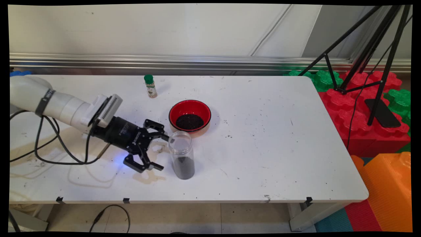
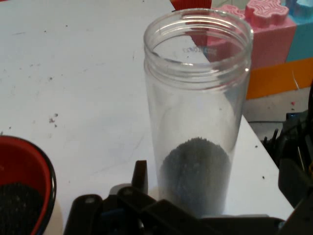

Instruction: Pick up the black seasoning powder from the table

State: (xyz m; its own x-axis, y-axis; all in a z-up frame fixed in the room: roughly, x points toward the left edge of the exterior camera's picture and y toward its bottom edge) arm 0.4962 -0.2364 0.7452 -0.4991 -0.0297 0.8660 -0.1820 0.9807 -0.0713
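Hovering low with its fingers spread, the gripper point(image 1: 161, 149) sits just left of the clear jar point(image 1: 182, 154) — apart from it; the red bowl point(image 1: 190, 116) stands close behind, bare table point(image 1: 279, 138) stretching right.

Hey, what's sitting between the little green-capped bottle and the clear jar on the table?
In the main view, the red bowl with dark grains lies roughly between the green-capped bottle and the clear jar, offset to the right of the line and close to the jar.
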